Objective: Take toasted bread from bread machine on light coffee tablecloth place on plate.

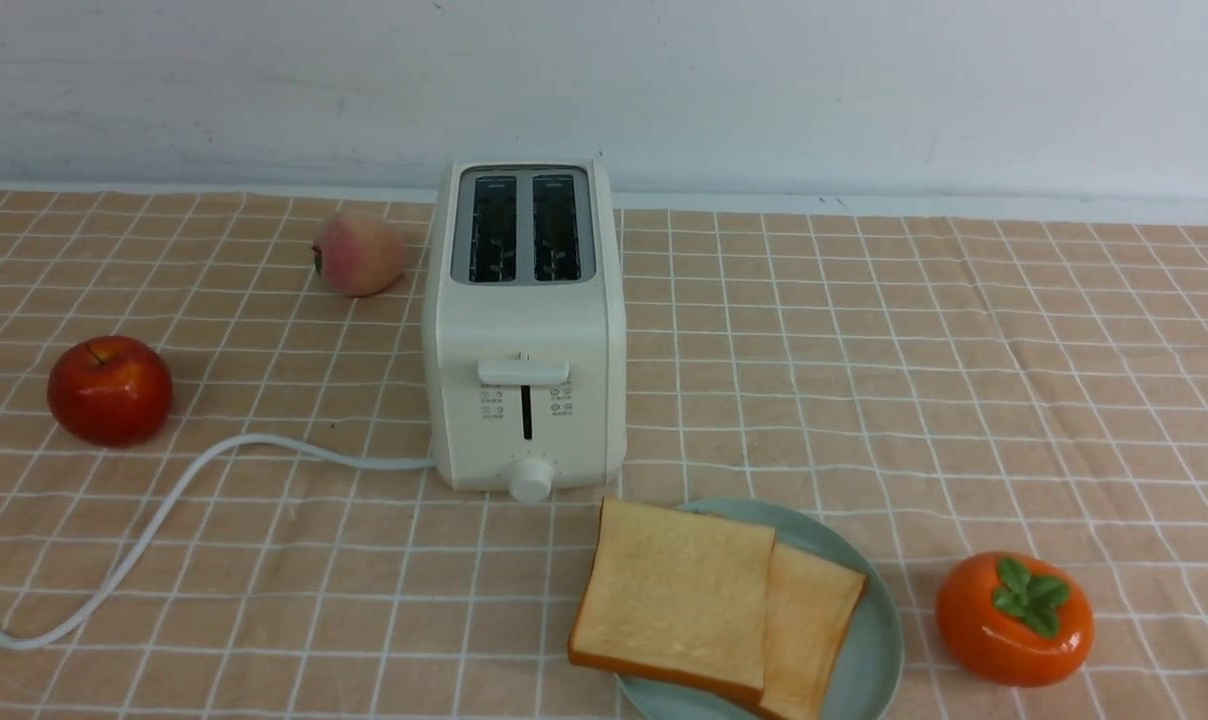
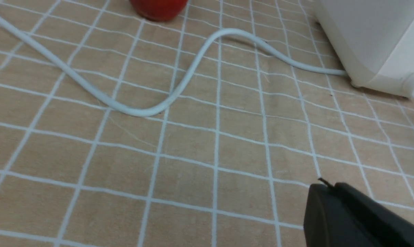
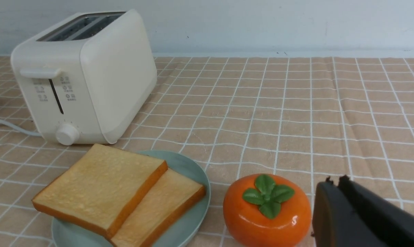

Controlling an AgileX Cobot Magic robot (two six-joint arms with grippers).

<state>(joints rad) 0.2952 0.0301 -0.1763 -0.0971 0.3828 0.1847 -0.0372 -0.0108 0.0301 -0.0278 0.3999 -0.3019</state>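
Towards the far edge of the light coffee tablecloth (image 1: 814, 400), left of its centre, stands the cream two-slot toaster (image 1: 524, 330), both slots showing dark and without bread. Nearer the near edge, just in front of it and to its right, sits the pale teal-green plate (image 1: 869, 640), carrying the toasted bread: the upper slice (image 1: 679, 595) leans over the lower slice (image 1: 809, 625) and juts past the plate's left rim. The left gripper (image 2: 327, 185) and the right gripper (image 3: 337, 181) both have their jaws closed together, with nothing between them.

The task looks to be at its finish, both slices being delivered. The next move calls for little more than keeping both arms clear; the upper slice seems well enough supported, though a knock on its overhanging side could tip or slide it, so any straightening should be a light nudge inward.
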